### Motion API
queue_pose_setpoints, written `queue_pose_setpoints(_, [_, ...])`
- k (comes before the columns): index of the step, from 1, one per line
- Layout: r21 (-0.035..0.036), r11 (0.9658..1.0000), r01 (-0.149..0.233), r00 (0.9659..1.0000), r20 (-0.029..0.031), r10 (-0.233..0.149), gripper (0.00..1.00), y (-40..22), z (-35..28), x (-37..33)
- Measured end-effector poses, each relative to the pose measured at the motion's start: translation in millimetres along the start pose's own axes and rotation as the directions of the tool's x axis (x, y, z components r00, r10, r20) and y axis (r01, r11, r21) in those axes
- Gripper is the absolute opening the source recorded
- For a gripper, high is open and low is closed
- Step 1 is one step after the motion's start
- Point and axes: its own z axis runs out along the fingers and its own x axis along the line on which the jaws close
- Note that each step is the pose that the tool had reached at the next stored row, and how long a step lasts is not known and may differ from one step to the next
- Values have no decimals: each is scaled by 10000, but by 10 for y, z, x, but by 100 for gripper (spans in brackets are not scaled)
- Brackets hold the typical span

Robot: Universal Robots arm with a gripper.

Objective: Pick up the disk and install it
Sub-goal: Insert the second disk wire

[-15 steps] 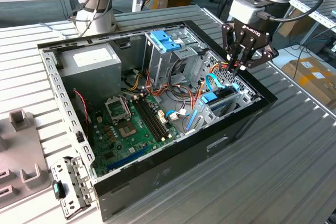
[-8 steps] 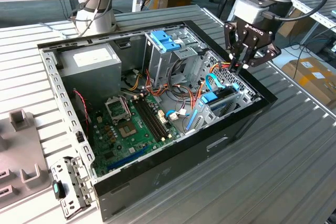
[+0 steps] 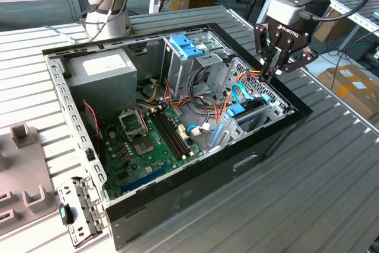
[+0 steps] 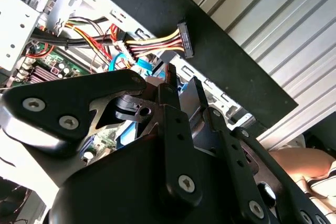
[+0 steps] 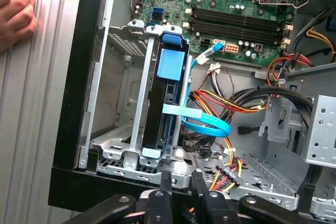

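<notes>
The disk [image 3: 244,112], a dark drive in a light-blue carrier, stands on edge inside the low metal drive cage [image 3: 269,108] at the corner of the open computer case on the exterior view's right. In the first wrist view the disk [image 5: 171,72] sits between the cage's rails, with a flat blue cable [image 5: 202,121] lying across it. My gripper [image 3: 269,74] hangs just above that cage, partly open with its fingertips a little apart and holding nothing. Its fingers [image 5: 166,182] point down at the cage's edge. In the second wrist view the gripper [image 4: 181,85] is above the case wall.
The black case [image 3: 177,197] lies open on a slatted metal table, motherboard [image 3: 151,140] up. A tall cage with a blue bracket [image 3: 186,45] stands behind. Loose power cables [image 4: 157,43] hang near the gripper. A person's hand [image 5: 16,14] rests beside the case. A grey fixture [image 3: 21,164] lies at the exterior view's left.
</notes>
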Motion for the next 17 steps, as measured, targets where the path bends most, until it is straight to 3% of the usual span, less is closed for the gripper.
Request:
queue_pose_setpoints(3, [4, 10000, 80, 10000, -5, -80, 29, -25, -1, -15])
queue_pose_setpoints(17, [-8, 9999, 107, 9999, -80, -107, 29, -38, -3, -50])
